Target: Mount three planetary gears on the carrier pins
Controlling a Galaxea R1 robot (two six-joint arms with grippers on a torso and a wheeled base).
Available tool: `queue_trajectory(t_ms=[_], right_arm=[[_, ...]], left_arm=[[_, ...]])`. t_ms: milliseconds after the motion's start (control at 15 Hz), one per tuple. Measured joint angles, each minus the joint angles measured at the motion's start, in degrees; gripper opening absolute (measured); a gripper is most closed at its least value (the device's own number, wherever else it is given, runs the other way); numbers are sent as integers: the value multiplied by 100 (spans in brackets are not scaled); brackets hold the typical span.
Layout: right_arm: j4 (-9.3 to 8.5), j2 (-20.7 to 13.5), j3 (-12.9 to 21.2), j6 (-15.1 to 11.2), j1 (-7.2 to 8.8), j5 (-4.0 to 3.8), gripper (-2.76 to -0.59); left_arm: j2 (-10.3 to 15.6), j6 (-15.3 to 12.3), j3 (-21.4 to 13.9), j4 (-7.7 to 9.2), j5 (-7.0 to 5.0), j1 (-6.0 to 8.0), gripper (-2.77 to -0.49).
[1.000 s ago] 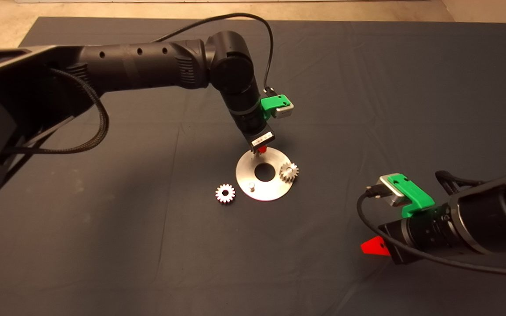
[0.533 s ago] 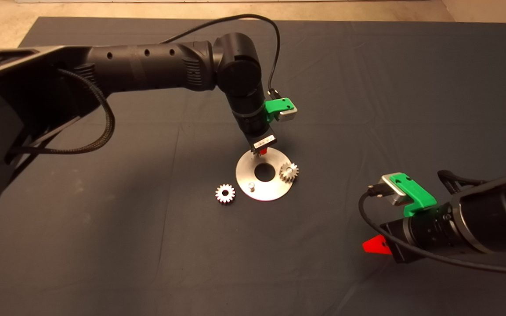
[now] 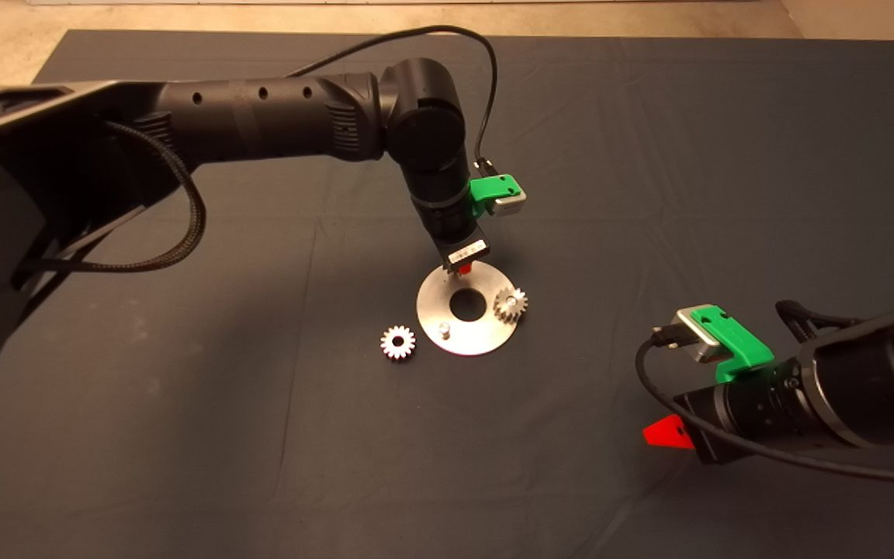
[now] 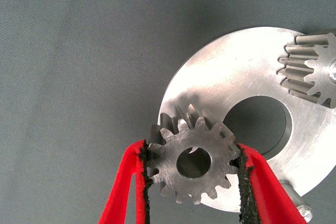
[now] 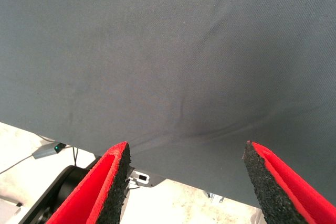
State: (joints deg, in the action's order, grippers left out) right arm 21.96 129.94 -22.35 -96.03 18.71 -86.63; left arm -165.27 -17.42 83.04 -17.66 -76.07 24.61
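A gear (image 4: 193, 163) was clamped between the pads of the left gripper (image 4: 193, 182), held above the far edge of the disc (image 3: 469, 330). A second gear (image 3: 510, 303) sat on the pin at the disc's right side. One bare pin (image 3: 443, 332) stood at the near left of the disc, and a third gear (image 3: 398, 341) lay on the tabletop (image 3: 261, 435) just left of it. The right gripper (image 5: 186, 179), fingers spread wide and holding nothing, hung well apart at the near right.
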Motion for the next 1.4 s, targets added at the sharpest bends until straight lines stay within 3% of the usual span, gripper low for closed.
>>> queue_trajectory(t_ms=[933,1133,1200,1400], right_arm=[[0,0,0,0,0,2,-175],[0,0,0,0,-2,2,-175],[0,0,0,0,0,0,-175],[0,-4,0,0,0,0,-175]], left_arm=[[-28,1,13,-13,-41,5,-250],[-44,36,137,71,-30,22,-250],[-48,160,199,96,-48,33,-250],[-94,188,315,135,-83,-20,-250]])
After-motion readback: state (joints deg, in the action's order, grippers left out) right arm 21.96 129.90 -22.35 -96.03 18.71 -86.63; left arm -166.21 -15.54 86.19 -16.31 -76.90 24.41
